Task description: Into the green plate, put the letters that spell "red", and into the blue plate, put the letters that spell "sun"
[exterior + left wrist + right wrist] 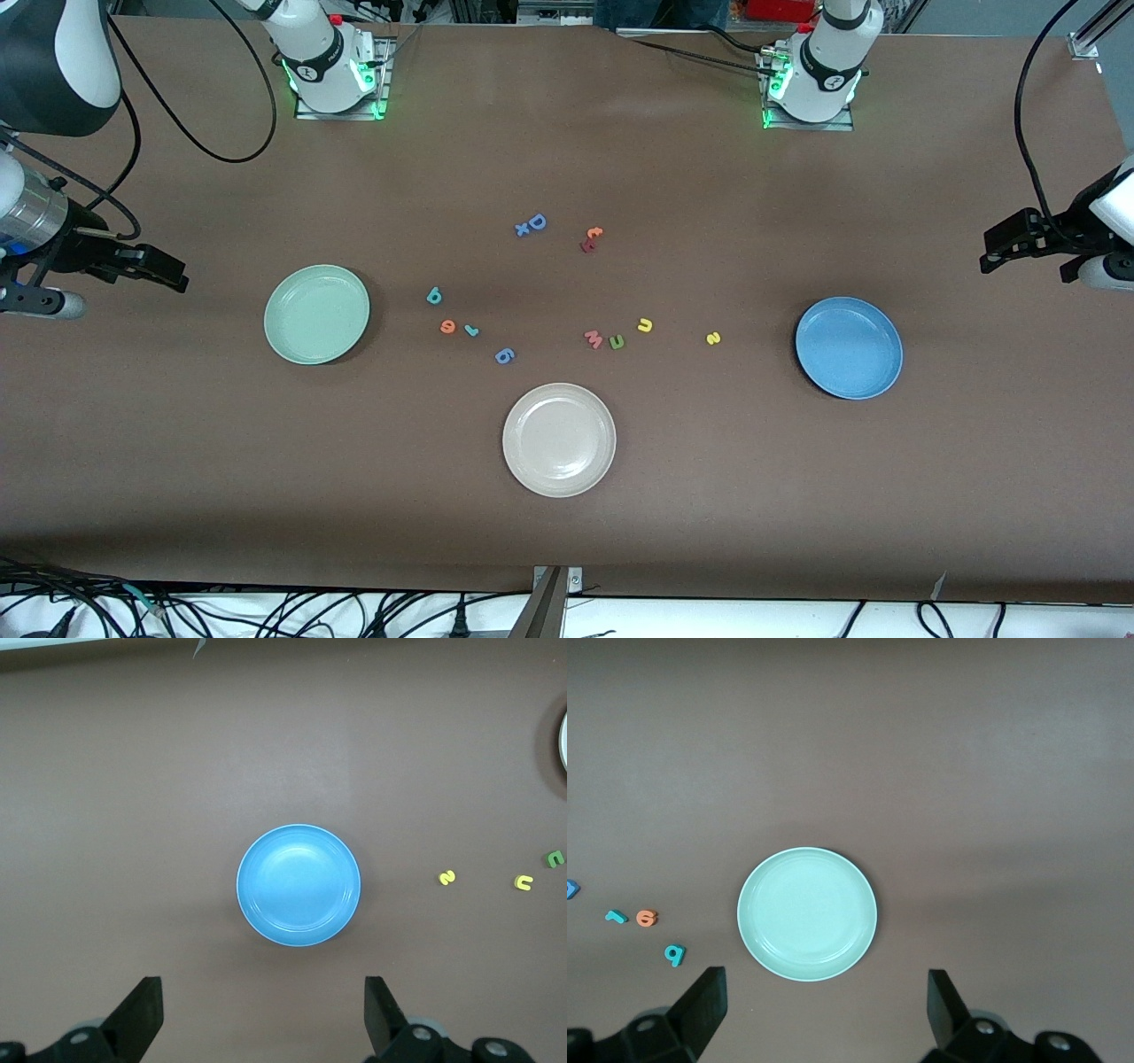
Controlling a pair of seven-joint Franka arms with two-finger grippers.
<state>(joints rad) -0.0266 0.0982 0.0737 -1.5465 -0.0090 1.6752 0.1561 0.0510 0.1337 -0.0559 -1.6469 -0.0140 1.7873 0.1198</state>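
The green plate (316, 314) (807, 913) lies bare toward the right arm's end. Beside it are the teal "d" (434, 296) (675, 954), orange "e" (447, 327) (646, 918) and teal "r" (471, 330) (616, 917). The blue plate (849, 347) (299, 885) lies bare toward the left arm's end. Nearby are the yellow "s" (713, 338) (447, 877), yellow "u" (645, 325) (524, 882) and green "n" (617, 341) (555, 858). My right gripper (180, 281) (825, 979) hangs open over the table beside the green plate. My left gripper (989, 258) (262, 985) hangs open beside the blue plate.
A beige-white plate (559, 439) sits nearest the front camera, mid-table. A blue "g" (504, 356) lies by the "r", a pink "w" (594, 338) lies near the "n". Farther back lie a blue "D" (537, 221) and an orange "c" (594, 233).
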